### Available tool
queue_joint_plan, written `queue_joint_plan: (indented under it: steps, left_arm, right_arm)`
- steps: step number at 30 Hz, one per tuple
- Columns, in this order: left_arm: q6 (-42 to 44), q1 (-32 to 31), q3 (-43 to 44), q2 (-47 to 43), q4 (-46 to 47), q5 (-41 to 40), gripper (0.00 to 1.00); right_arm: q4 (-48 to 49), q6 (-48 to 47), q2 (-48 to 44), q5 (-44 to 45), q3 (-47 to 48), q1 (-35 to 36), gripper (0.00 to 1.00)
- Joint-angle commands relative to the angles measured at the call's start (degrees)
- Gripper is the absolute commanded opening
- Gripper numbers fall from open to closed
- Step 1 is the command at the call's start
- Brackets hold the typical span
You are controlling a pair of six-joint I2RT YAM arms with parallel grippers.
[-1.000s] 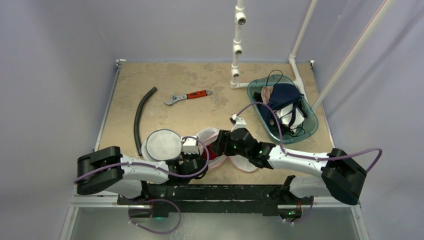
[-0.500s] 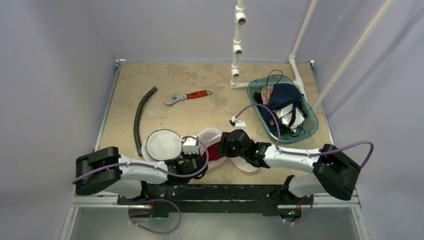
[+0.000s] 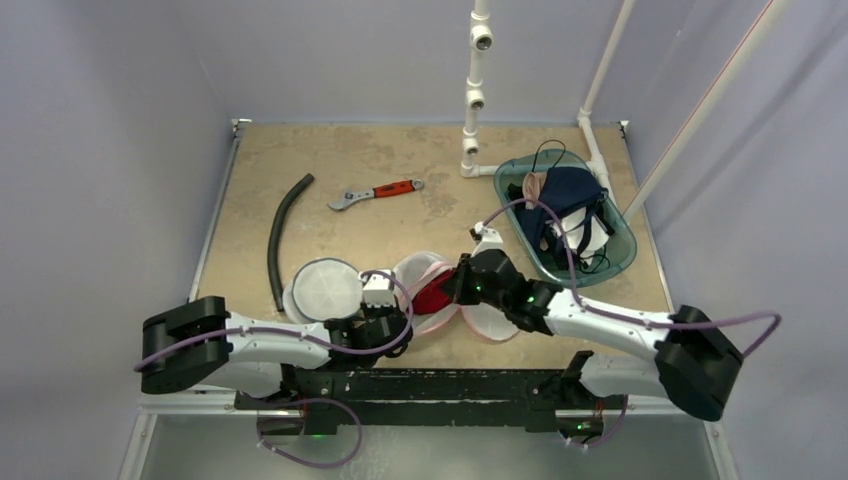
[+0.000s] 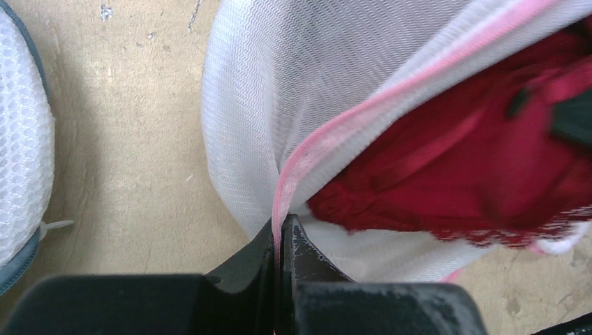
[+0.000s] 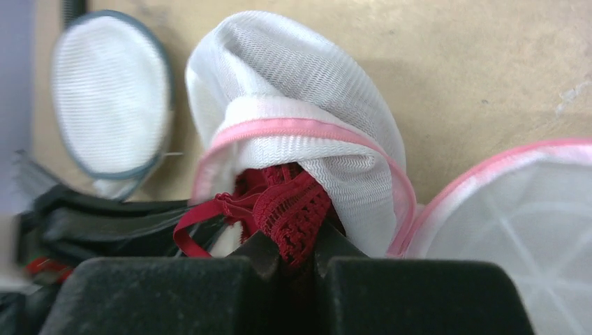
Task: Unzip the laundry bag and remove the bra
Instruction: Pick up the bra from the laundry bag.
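Past the unzipping and into the removal, judging by the gaping mouth. Near the front edge of the desk, between the two arms: the laundry bag, white mesh with pink trim, and the red bra bulging partway out of the opening. Left fingers pressed together, pinching the bag's pink rim flat. Right fingers closed on a fold of red lace just outside the mouth. Next, probably: drawing the lace out and away toward the right while anchoring the rim, slowly enough to avoid snagging a strap on the trim or dragging the whole bag along.
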Motion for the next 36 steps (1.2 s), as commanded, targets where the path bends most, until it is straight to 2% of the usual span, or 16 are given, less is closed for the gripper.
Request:
queue_joint_plan:
  steps: [1, 6, 17, 22, 29, 36]
  left_arm:
    - [-1.5, 0.1, -0.5, -2.4, -1.8, -0.8, 0.00]
    - [-2.1, 0.1, -0.2, -3.4, -4.1, -1.9, 0.00]
    - [-0.3, 0.1, 4.2, -10.5, -12.0, -7.4, 0.00]
    - [4.9, 0.1, 9.7, -14.9, -14.2, -12.1, 0.00]
    - [11.6, 0.8, 15.3, -16.1, -14.3, -16.6, 0.00]
    - [13.2, 8.9, 14.9, -16.3, -13.3, -10.6, 0.00]
  right_arm:
    - [-0.8, -3.8, -8.6, -7.1, 2.3, -3.2, 0.00]
    - [-4.8, -6.9, -14.4, -17.9, 4.8, -8.3, 0.00]
    - [-10.8, -10.2, -15.2, -33.2, 10.4, -9.2, 0.00]
    - [-13.7, -13.6, -14.4, -36.9, 13.0, -9.3, 0.00]
    - [-15.1, -16.2, -14.2, -40.8, 15.4, -9.3, 0.00]
    - [-16.5, -17.3, -16.8, -42.3, 18.8, -9.3, 0.00]
